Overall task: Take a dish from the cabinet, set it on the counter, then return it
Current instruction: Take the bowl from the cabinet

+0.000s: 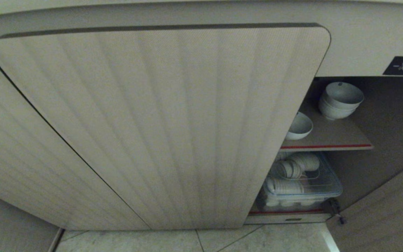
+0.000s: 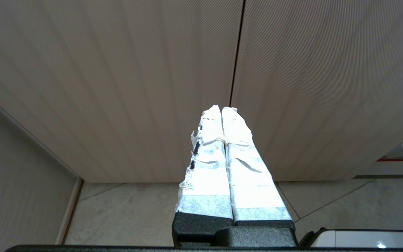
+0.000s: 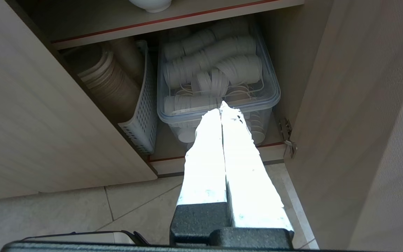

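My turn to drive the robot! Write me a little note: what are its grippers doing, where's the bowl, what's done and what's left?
Left gripper: shut, empty, facing the closed ribbed doors.
Right gripper: shut, empty, pointing into the open cabinet towards the clear bin.
The dish sits alone on the upper shelf, beside the stack of bowls.
Done: one door stands open.
Left: take the dish out, set it on the counter, then return it.

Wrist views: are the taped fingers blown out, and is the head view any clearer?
Both wrist views: the taped fingers glare white, detail lost. Head view: dim and soft, door ribs fan out from lens distortion, bowls on the shelf in shade.
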`<state>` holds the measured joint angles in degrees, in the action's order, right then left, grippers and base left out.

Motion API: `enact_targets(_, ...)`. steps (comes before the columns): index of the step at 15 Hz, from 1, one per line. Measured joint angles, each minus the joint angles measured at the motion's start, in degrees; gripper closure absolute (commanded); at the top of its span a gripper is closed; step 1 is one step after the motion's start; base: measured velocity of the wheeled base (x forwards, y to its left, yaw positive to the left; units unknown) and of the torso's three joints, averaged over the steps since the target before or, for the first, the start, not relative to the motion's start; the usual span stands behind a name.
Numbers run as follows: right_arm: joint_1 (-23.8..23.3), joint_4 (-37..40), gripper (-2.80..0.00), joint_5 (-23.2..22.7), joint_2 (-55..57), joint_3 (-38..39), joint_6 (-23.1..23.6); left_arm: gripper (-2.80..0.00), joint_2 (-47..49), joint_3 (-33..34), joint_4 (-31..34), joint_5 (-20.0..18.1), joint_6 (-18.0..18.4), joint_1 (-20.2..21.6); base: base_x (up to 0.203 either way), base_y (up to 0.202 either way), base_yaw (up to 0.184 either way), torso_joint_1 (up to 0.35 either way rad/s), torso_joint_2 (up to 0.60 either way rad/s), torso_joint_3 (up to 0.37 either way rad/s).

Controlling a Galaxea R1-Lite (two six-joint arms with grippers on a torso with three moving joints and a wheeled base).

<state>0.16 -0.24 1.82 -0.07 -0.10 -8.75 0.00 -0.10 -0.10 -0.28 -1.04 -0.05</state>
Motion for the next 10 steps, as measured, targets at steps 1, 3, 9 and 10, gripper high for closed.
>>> enact_targets(1, 0.00, 0.00, 0.00, 0.02, 0.00, 0.00, 0.02, 0.00, 0.00, 0.00, 0.00, -0.01, 0.00, 0.02, 0.000, 0.000, 0.000, 0.000, 0.00, 0.000)
enact_targets(3, 0.00, 0.02, 0.00, 0.02, 0.00, 0.00, 0.02, 0.00, 0.00, 0.00, 0.01, -0.01, 0.00, 0.00, 0.000, 0.000, 0.000, 0.000, 0.00, 0.000)
enact_targets(9, 0.00, -0.05, 0.00, 0.02, 0.00, 0.00, 0.16, 0.00, 0.00, 0.00, 0.01, -0.03, -0.01, -0.02, 0.000, 0.000, 0.000, 0.000, 0.00, 0.000)
enact_targets(10, 0.00, -0.05, 0.00, 0.00, 0.00, 0.00, 0.16, 0.00, 0.00, 0.00, 0.01, -0.05, 0.00, -0.02, 0.000, 0.000, 0.000, 0.000, 0.00, 0.000)
